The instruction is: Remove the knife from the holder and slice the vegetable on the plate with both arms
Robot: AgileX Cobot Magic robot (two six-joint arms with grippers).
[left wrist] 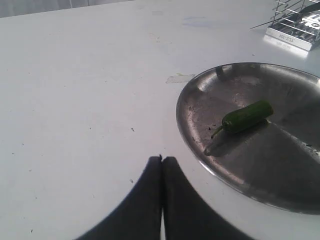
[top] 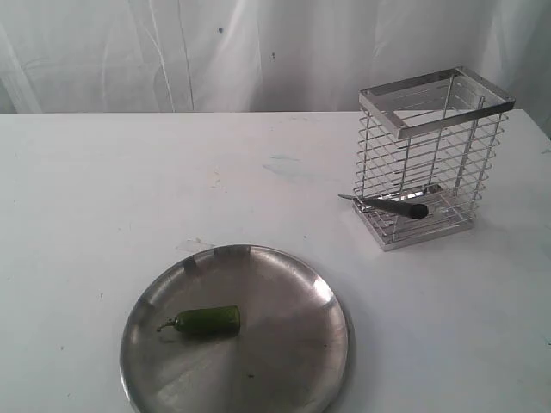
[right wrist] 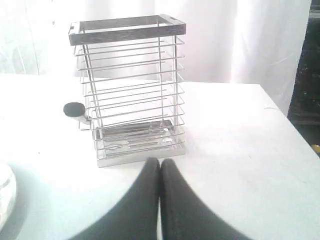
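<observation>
The wire holder (top: pixel 435 155) stands at the right of the table. The knife (top: pixel 392 205) lies low across it, both ends poking out through the wires; its round black handle end (right wrist: pixel 74 110) sticks out of the holder (right wrist: pixel 131 90) in the right wrist view. The steel plate (top: pixel 284 344) sits at the front, with the green vegetable (top: pixel 207 321) lying on its left half. My left gripper (left wrist: pixel 161 159) is shut and empty over the bare table beside the plate (left wrist: pixel 250 165) and the vegetable (left wrist: pixel 245 116). My right gripper (right wrist: pixel 160 161) is shut and empty high above the table, well back from the holder. Neither arm shows in the exterior view.
White cloth hangs behind the white table (top: pixel 129 189). A table edge runs near the holder on the right (right wrist: pixel 280 115), with dark space beyond. The holder's corner (left wrist: pixel 295 30) shows beyond the plate in the left wrist view.
</observation>
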